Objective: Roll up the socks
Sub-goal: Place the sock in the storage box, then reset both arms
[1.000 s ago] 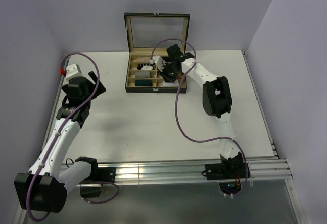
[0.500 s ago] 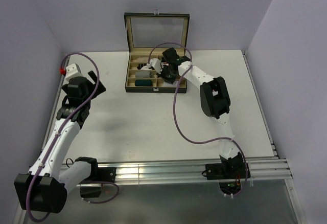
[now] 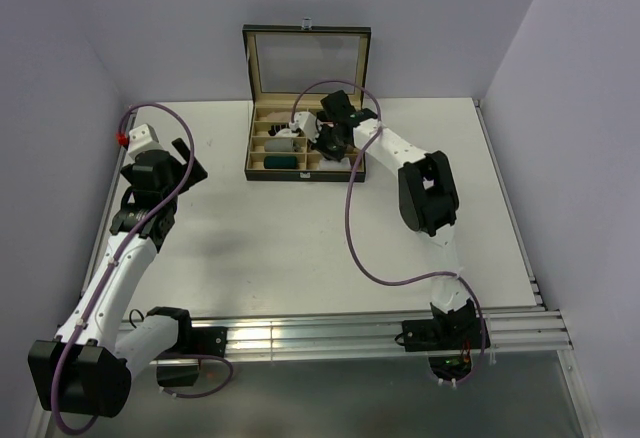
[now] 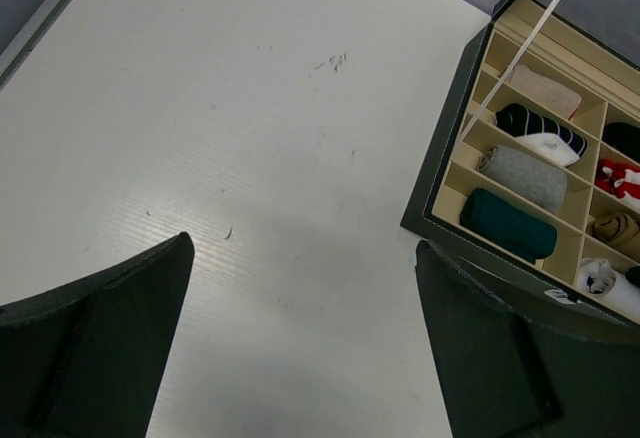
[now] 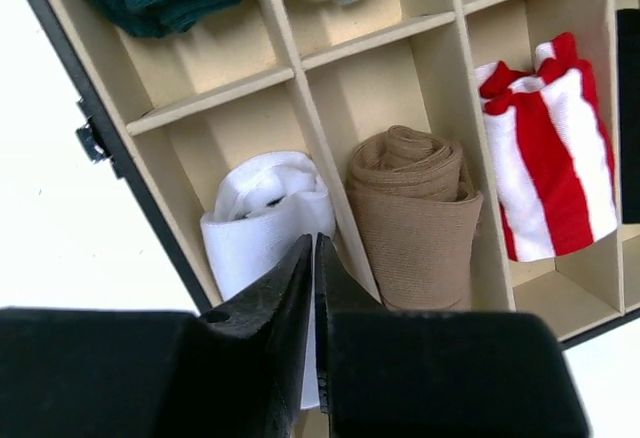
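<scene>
Two grippers, and we see the nearer left gripper [image 4: 302,248] hanging above the table [image 4: 250,108], fingers spread wide. Farther off, the right gripper [image 5: 314,243] hovers over the box [image 5: 210,90], fingers pressed together on nothing (tips over the white sock [image 5: 262,208]). Beside it, each in its own compartment, sit the tan sock [image 5: 415,208], then the striped sock [image 5: 550,158], all rolled.

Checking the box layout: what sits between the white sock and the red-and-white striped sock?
In the right wrist view, the rolled tan-brown sock lies between the white sock and the red-and-white striped sock.
</scene>
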Robot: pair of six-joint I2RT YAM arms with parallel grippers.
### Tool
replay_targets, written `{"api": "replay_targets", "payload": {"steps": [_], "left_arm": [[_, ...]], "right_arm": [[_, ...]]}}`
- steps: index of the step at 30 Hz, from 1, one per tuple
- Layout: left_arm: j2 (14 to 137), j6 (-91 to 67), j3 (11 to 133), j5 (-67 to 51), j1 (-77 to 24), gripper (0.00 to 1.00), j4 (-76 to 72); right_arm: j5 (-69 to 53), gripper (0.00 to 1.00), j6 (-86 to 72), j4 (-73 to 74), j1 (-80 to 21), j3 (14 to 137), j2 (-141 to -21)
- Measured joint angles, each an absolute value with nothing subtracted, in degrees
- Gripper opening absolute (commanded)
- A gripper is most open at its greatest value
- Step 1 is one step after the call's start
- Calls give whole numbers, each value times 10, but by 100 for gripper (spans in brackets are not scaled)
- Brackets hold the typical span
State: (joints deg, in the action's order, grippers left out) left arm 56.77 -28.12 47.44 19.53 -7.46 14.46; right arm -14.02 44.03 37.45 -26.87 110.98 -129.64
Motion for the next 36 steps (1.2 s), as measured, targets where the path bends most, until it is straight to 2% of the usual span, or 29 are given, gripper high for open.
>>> {"api": "replay_targets", "payload": {"steps": [7,8,10,12,13,21,23,25,26,33,34,35,36], "left_arm": [[563,-281,472,195,-75,99,144],[561,-281,472,195,-74,99,145],[558,-281,472,196,-74,99,144],[551,-281,472,196,-74,99,145],[546,-281,472,196,-74,99,145],[487,-280,497,206,-78,99,189],[473,-276,527,214,-84,99,212],[460,-268,559,222,-90,100,229],[452,-263,579,226,-94,100,240],[382,-236,696,270,-113,100,301],[373,-233,706,275,-115,99,309],[361,-230,719,284,-117,100,319],[356,-229,722,287,-119,100,322]], "right_arm": [[-138,14,439,386,-269,1109,-1288],[-136,28,432,385,-268,1107,-1279],[-133,42,415,382,-265,1093,-1249],[-129,48,393,376,-263,1082,-1208],[-124,52,382,368,-260,1077,-1183],[6,56,244,296,-219,1016,-961],[52,62,199,285,-204,982,-902],[96,78,155,274,-191,938,-838],[123,84,130,265,-185,905,-796],[261,85,15,253,-178,761,-554],[278,88,2,253,-178,750,-526],[295,100,-11,253,-178,737,-496],[305,100,-24,250,-178,722,-460]]}}
